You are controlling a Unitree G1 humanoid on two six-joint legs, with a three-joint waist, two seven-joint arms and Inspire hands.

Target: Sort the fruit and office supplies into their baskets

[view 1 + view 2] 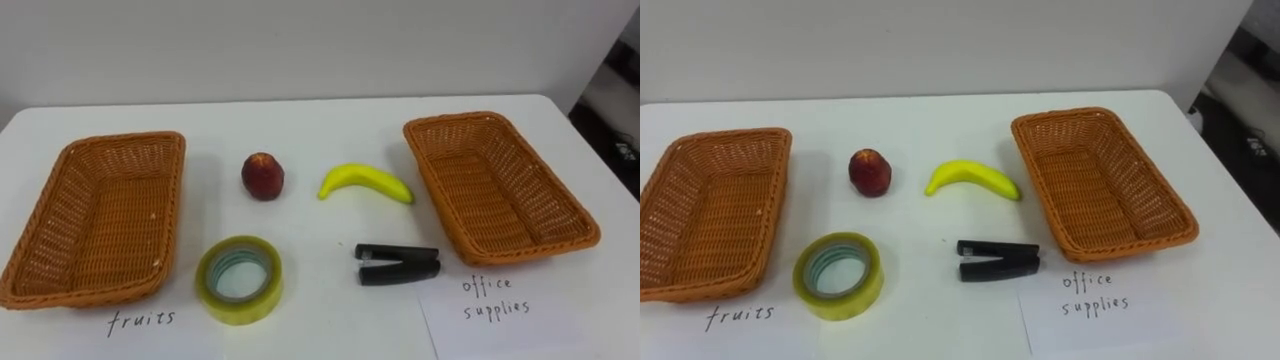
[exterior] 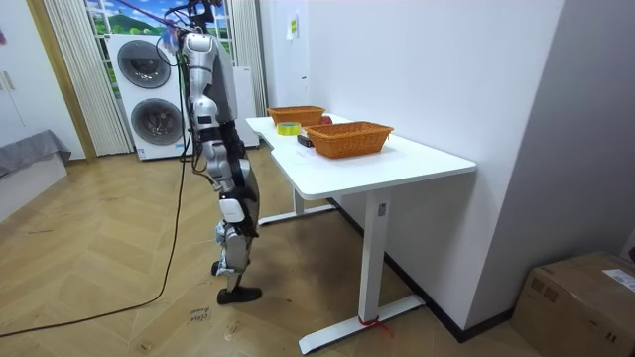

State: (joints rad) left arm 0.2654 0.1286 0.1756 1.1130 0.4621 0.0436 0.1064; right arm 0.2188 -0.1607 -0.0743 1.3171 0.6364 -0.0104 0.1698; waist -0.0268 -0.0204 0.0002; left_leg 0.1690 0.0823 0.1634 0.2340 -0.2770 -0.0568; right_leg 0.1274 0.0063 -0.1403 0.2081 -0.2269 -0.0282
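Only distantly seen beside the table (image 2: 402,164), the robot's hands (image 2: 208,161) are too small to tell whether curled or straight.

Red apple (image 1: 262,175), yellow banana (image 1: 365,183), tape roll (image 1: 239,279), black stapler (image 1: 398,264), between left basket (image 1: 100,220), right basket (image 1: 500,190)

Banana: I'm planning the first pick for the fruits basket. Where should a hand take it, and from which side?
Probably the thick middle of the banana, from straight above, closing front to back across its narrow width. It lies flat with its length across the table, and the right basket sits close to its right tip.
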